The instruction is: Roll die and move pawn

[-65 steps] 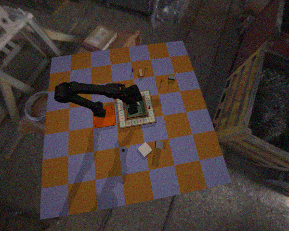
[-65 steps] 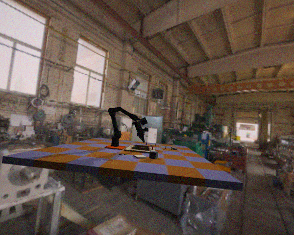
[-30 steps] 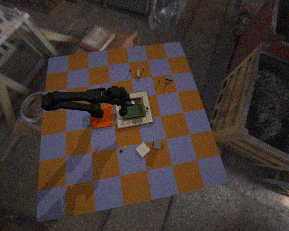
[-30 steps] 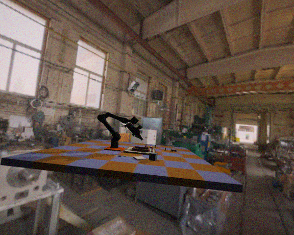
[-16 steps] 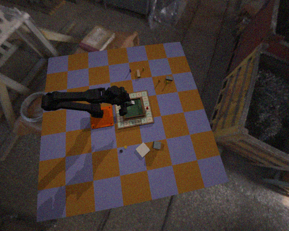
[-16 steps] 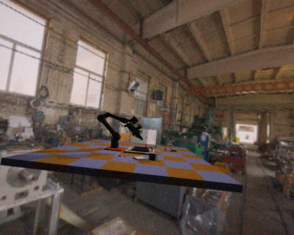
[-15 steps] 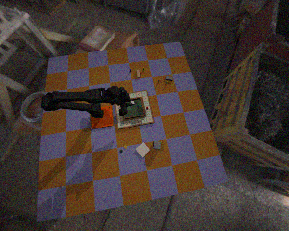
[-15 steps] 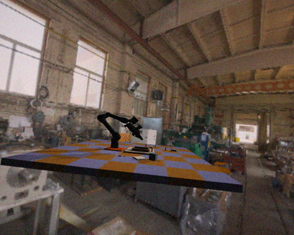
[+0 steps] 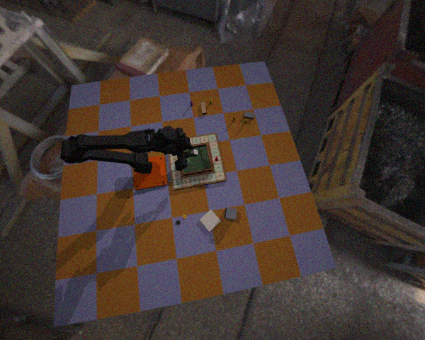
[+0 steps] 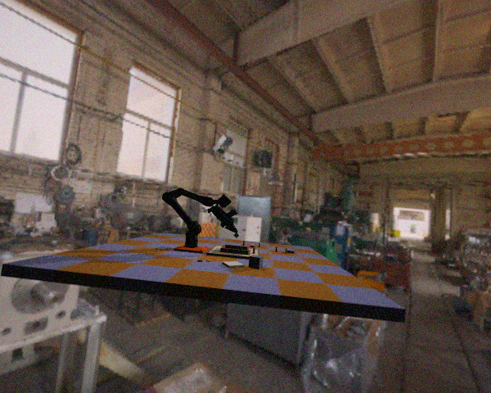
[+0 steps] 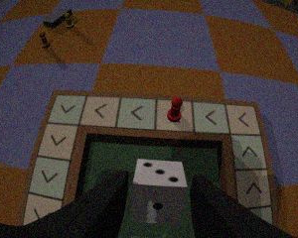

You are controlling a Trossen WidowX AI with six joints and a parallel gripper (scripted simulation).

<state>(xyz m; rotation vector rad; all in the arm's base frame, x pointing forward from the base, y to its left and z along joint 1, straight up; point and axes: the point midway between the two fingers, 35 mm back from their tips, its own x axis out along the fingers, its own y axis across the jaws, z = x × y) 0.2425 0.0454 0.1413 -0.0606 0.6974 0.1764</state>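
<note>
My gripper (image 9: 193, 151) (image 10: 236, 235) (image 11: 160, 181) is open, with narrow dark gaps on both sides of the die in the wrist view. The white die (image 9: 195, 151) (image 11: 160, 174) is between the fingers over the tray, showing three pips on its upper face and one on the face toward the camera. The tray (image 9: 202, 162) (image 11: 154, 134) has a green floor and brown rim. The board (image 9: 179, 184) (image 11: 100, 110) surrounds it with arrowed squares. The red pawn (image 9: 216, 159) (image 11: 175, 110) stands upright on the far row, where arrows point left in the wrist view.
A white block (image 9: 210, 220) and a grey block (image 9: 230, 213) are near two small discs. A pinkish block (image 9: 203, 108), a flat grey block (image 9: 248, 115) and several small pawns stand beyond the board. The orange base plate (image 9: 150, 177) is beside the board.
</note>
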